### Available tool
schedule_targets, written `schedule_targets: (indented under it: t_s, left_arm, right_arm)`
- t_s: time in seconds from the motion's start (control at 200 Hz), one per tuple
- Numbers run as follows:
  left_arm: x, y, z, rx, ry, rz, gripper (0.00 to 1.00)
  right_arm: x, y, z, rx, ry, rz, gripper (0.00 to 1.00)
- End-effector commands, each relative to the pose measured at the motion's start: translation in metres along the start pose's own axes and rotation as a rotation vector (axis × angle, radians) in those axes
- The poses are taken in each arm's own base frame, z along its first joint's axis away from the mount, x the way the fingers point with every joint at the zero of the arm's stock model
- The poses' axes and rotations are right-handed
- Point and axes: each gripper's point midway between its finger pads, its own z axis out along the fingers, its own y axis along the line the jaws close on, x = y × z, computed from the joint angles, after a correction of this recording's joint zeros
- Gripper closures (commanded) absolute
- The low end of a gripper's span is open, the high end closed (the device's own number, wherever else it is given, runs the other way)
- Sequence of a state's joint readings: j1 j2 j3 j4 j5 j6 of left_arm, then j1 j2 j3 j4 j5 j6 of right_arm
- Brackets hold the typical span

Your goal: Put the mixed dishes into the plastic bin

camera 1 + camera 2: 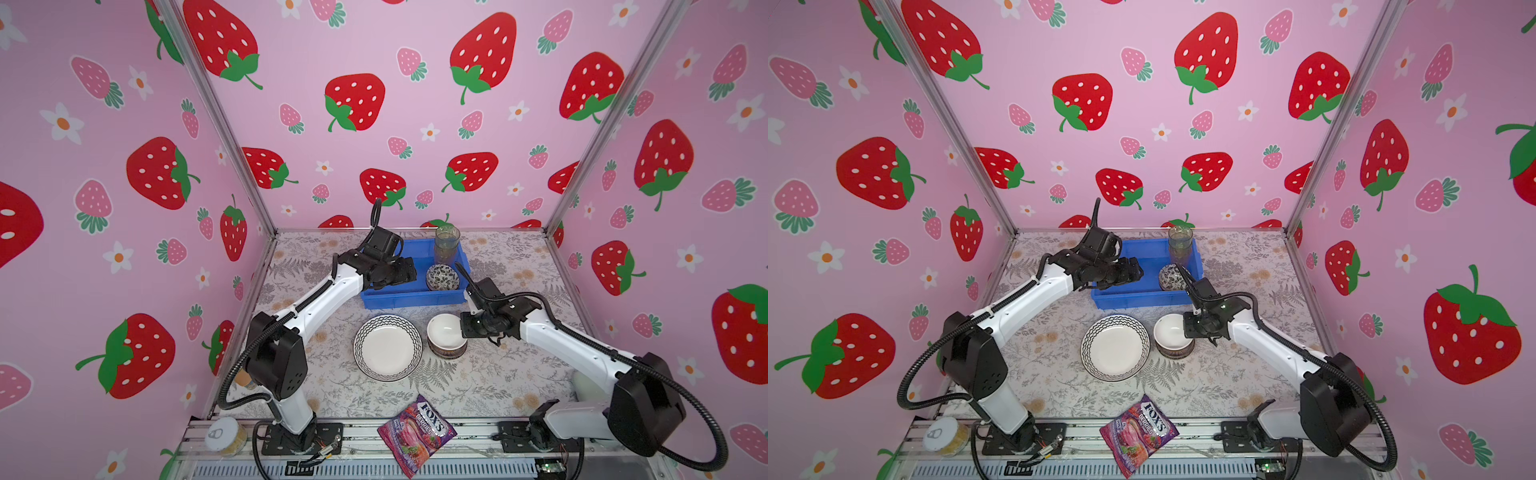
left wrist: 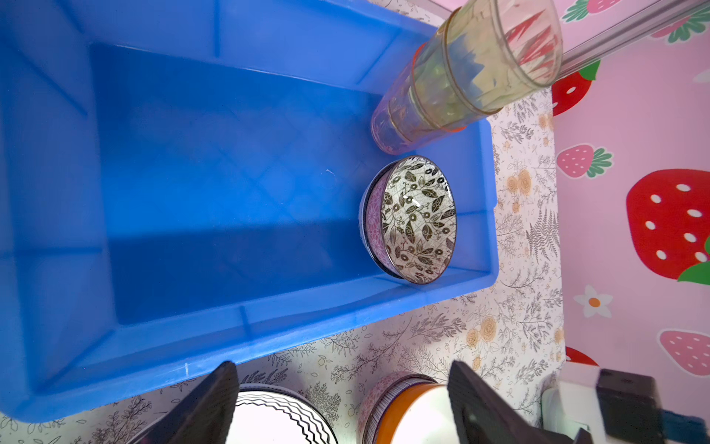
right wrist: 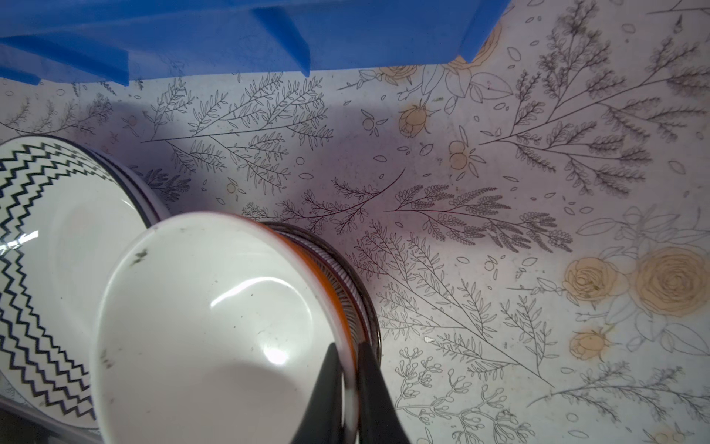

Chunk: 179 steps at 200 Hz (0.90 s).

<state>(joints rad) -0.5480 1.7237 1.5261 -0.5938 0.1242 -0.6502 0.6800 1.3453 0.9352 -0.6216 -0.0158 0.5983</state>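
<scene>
Right gripper (image 3: pixel 347 357) pinches 1 white bowl (image 3: pixel 215 326) by its rim, near the bin (image 1: pixel 409 301); left gripper (image 2: pixel 342 369) hangs wide open above the bin.

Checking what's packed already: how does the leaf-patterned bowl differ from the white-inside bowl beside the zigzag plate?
The leaf-patterned bowl sits inside the blue bin; the white-inside bowl is stacked on another bowl on the table. The leaf-patterned bowl is untouched; the right end effector is shut on the white-inside bowl's rim. Both are small and round.
</scene>
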Motion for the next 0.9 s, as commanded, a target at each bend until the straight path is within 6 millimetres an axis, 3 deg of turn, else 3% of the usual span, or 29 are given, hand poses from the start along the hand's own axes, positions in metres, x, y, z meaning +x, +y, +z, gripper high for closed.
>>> schedule_targets:
  t_s: [0.0,0.2,0.52,0.89]
  left_arm:
    - [0.008,-0.007,-0.010,0.022,0.001,0.012,0.12]
    - [0.035,-0.006,-0.012,0.019,0.040,0.000,0.12]
    - [0.087,-0.026,-0.011,0.064,0.131,0.007,0.13]
    - [0.102,-0.031,-0.005,0.049,0.155,0.018,0.19]
  right_arm:
    - [-0.013,0.007,-0.016,-0.017,-0.049,-0.008,0.92]
    - [-0.021,0.012,-0.025,-0.031,-0.073,-0.024,0.93]
    - [-0.043,0.029,-0.034,-0.076,-0.094,-0.080,0.95]
    - [-0.058,0.046,-0.039,-0.131,-0.115,-0.113,0.97]
